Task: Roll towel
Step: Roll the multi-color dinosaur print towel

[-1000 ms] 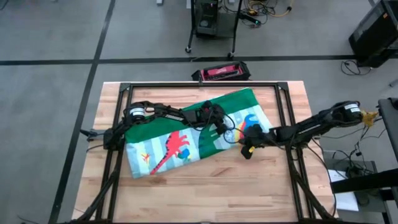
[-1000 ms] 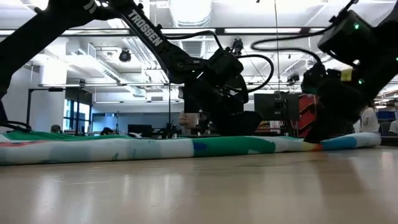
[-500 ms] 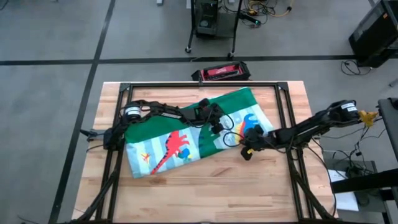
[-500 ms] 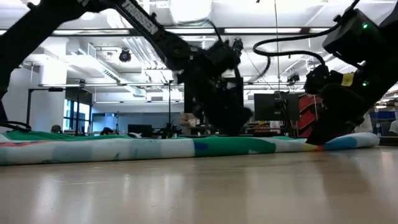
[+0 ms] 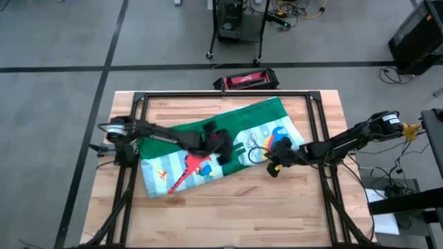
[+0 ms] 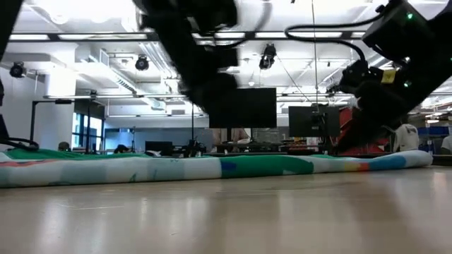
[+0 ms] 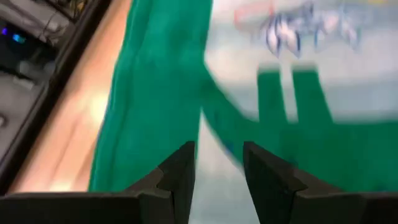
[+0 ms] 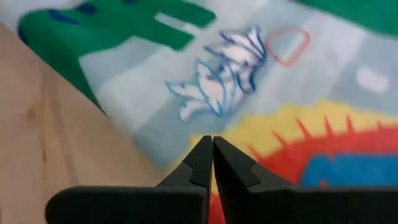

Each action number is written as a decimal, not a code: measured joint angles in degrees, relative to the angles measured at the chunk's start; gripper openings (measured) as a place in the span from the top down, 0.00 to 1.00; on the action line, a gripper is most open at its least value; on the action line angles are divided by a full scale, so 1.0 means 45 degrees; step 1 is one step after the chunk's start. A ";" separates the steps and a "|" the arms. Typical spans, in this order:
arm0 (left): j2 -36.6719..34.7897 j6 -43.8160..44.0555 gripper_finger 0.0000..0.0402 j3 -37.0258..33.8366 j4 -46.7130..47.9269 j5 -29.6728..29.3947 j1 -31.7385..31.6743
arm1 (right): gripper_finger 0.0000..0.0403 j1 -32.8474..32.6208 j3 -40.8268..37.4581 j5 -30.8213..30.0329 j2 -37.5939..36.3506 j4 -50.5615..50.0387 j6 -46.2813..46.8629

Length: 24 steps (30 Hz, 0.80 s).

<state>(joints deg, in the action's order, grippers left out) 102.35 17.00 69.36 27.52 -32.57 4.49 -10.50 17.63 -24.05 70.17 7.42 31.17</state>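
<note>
The towel (image 5: 214, 145) lies spread slantwise across the middle of the wooden counter (image 5: 228, 207). The left gripper (image 5: 220, 151) hangs over its printed middle, jaws spread apart. The right gripper (image 5: 275, 160) sits at the towel's near right edge, jaws pressed together.

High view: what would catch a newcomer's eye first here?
The dinosaur-print towel lies spread, partly folded, across the middle of the wooden table. The left gripper hangs open over its centre, while the right gripper, shut, sits at the towel's near right edge.
</note>
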 joint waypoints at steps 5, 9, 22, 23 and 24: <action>-0.1802 0.2106 0.70 -0.2421 0.0193 0.0055 0.1614 | 1.00 0.0029 0.0614 -0.0005 0.0126 0.0135 -0.1226; -0.2710 0.3681 0.70 -0.4262 0.0491 -0.0032 0.2302 | 1.00 0.0063 0.1168 -0.0034 0.0558 0.0388 -0.1586; -0.2981 0.5110 0.70 -0.7650 -0.2818 0.0341 0.2731 | 1.00 0.0058 0.4198 0.0783 0.5342 0.2609 -0.2249; -0.2968 0.4954 0.70 -0.7655 -0.3183 0.0502 0.2778 | 1.00 0.0058 0.4618 0.0786 0.5772 0.2555 -0.2513; -0.2967 0.4819 0.70 -0.7671 -0.3482 0.0673 0.2830 | 1.00 0.0058 0.5051 0.0782 0.6196 0.2563 -0.2688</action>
<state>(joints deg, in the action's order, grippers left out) 89.00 38.68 34.84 11.85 -29.54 17.23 -10.24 40.36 -20.53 98.05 18.95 19.07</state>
